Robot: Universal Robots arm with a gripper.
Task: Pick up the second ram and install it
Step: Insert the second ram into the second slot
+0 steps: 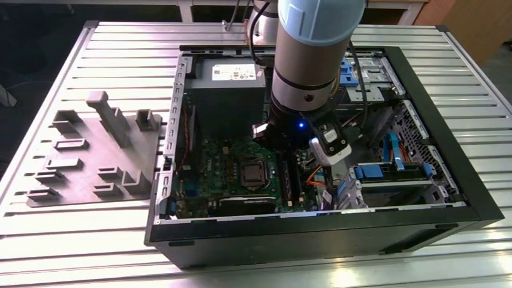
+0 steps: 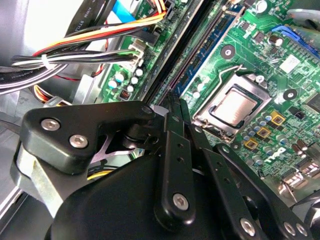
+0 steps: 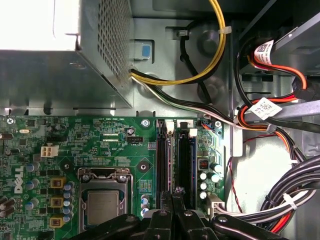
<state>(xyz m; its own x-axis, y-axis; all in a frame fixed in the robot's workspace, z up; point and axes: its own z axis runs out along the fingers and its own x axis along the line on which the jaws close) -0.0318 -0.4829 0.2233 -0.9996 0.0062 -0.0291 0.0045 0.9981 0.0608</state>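
motherboard (image 3: 75, 145) below; cables (image 3: 280, 200) flank tool (image 3: 172, 207)

Bright overhead glare on the table slats (image 1: 120, 54), dim case interior (image 1: 240, 114).

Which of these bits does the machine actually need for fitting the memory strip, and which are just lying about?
Job in hand: claw, memory slots beneath it, green motherboard.

Just lying about: grey tray outside the case, power-supply box, yellow cables, processor socket.
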